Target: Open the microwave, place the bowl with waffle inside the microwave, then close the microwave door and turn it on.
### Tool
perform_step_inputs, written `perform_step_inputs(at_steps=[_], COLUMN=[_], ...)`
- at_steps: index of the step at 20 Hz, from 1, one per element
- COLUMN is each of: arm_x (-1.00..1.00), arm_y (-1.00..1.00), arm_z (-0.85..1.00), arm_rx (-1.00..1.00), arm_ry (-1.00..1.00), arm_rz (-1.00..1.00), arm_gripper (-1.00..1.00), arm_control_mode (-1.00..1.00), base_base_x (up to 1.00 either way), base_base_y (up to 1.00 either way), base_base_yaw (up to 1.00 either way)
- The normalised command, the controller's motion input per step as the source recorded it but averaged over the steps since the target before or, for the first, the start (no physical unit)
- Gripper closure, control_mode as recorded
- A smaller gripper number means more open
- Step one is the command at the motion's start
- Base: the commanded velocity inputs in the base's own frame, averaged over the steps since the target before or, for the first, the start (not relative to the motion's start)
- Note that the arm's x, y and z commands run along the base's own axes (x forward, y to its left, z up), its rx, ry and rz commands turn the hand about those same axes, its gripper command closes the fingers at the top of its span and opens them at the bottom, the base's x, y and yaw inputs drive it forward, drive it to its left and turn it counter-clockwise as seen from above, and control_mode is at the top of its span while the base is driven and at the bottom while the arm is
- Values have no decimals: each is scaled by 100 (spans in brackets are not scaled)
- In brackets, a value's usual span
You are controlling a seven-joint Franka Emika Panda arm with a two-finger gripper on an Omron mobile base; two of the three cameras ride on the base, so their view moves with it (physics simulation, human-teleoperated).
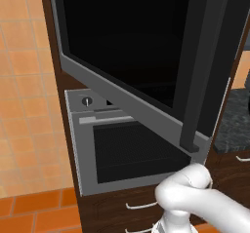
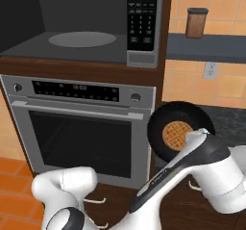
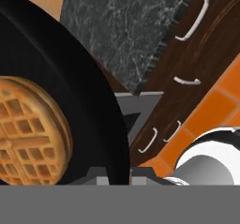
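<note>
- Microwave (image 2: 86, 27) open; cavity exposed, with a round grey turntable (image 2: 81, 39) on its floor and nothing on it.
- Keypad (image 2: 141, 17) to the right of the cavity.
- Door (image 1: 132, 47) swung out wide; in the left base view its black glass fills the upper frame, with the dark bar handle (image 1: 197, 81) running down its right side.
- Oven (image 2: 79, 128) directly below the microwave, shut, horizontal handle across its top edge.
- Bowl (image 2: 175, 130) off the counter, in the air to the right of the oven front, below the level of the microwave cavity. Tilted steeply so its inside faces the right base camera.
- Waffle (image 2: 174, 135) rests in the bowl's centre; in the hand view it lies at lower left against the black inside.
- Gripper: fingertips not clearly seen in any view; the wrist sits just at the bowl's lower right rim. Jaws nearly together, and the raised, tilted bowl next to the hand points to a pinch on its rim.
- Dark stone counter (image 2: 230, 121) behind and right of the bowl.
- Brown canister (image 2: 197, 23) on the shelf at upper right.
- Wood drawers (image 3: 197, 54) with pale handles below the counter.
</note>
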Motion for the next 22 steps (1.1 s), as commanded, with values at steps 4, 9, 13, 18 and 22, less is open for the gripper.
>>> perform_step_inputs(at_steps=[4,9,13,18,22], arm_x=[-32,-25,-32,5,49], arm_y=[100,100,100,100,100], arm_z=[74,64,82,73,53], arm_rx=[-21,-14,-3,-4,-6], arm_ry=[-3,0,1,2,0], arm_rz=[0,0,1,1,0], arm_gripper=[100,100,100,100,100], arm_control_mode=[-100,-100,-100,-100,-100], base_base_x=[0,0,0,0,0], base_base_y=[0,0,0,0,0], base_base_yaw=[0,0,0,0,0])
